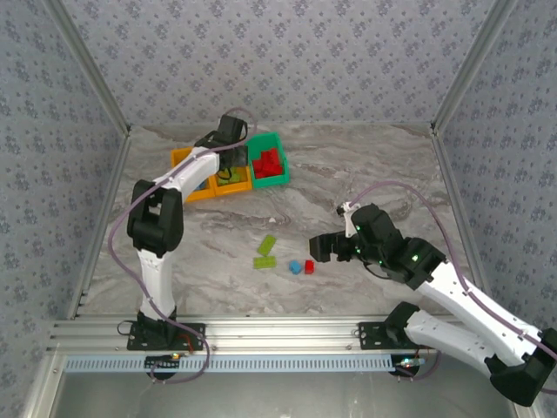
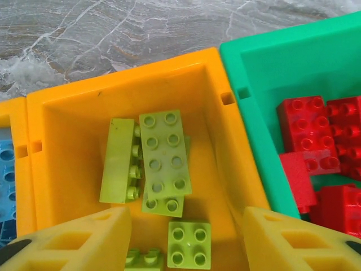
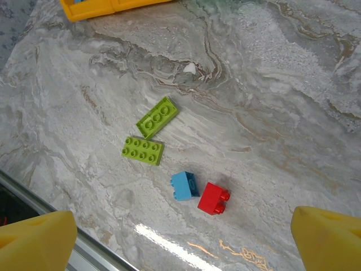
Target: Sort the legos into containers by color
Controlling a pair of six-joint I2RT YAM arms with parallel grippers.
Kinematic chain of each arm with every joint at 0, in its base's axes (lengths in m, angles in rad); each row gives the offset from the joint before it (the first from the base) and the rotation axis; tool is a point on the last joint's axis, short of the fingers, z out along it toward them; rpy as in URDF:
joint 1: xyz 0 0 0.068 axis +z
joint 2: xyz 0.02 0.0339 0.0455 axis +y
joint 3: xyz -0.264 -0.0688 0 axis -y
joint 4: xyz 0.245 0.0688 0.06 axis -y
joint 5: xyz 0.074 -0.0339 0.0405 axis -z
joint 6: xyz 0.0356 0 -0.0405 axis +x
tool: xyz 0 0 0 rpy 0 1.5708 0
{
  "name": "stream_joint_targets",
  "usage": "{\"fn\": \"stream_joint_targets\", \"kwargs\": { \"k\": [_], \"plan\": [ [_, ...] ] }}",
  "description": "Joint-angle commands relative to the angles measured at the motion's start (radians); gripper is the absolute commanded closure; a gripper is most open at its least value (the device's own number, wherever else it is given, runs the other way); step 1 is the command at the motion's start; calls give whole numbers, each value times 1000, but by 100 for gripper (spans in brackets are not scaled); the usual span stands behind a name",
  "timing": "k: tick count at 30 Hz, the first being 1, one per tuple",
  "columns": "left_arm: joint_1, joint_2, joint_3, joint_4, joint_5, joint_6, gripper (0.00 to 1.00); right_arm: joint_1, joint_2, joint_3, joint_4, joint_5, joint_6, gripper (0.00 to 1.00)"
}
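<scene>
Yellow-fingered left gripper (image 2: 185,226) above orange bin (image 2: 73,113)

Bare table (image 3: 271,101) rings the four loose legos (image 3: 143,150); my left arm (image 1: 187,172) overhangs the orange bins (image 2: 73,113).

The table top (image 3: 265,101) is a grey marble-patterned surface, smooth and glossy enough to throw a bright glare. The orange bin (image 2: 73,135) and the green bin (image 2: 254,73) are moulded plastic with a soft sheen. The lime legos (image 2: 164,153) are smooth, slightly shiny plastic. The rail (image 1: 278,331) at the near edge is brushed metal.
</scene>
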Motion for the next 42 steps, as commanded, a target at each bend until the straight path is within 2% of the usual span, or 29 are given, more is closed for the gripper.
{"fn": "stream_joint_targets", "kwargs": {
  "k": [1,5,9,15,19,21,24,30,35,37,42],
  "plan": [
    [-1,-132,-25,-24,89,-16,45,-4,-18,13,-8,22,24,0],
    [-48,-357,-226,19,171,-66,45,-6,4,8,41,30,16,0],
    [-154,-573,-432,17,157,-86,46,-9,37,5,89,38,11,0],
    [-328,-715,-607,-36,127,-159,46,-17,66,-3,125,31,5,0],
    [-434,-688,-665,-37,81,-191,46,-21,70,-10,134,27,17,0],
    [-456,-640,-693,-12,103,-203,46,-20,65,-16,137,23,28,0],
    [-459,-556,-694,7,143,-196,45,-21,62,-19,124,14,33,0],
    [-461,-401,-639,-40,138,-132,41,-23,36,-28,102,29,42,0],
    [-464,-336,-642,-11,166,-129,38,-25,31,-37,111,30,52,0],
    [-463,-315,-643,-4,166,-129,41,-27,35,-38,113,27,52,0],
    [-464,-271,-642,3,174,-129,59,-29,47,-32,112,2,43,0]
  ]
}}
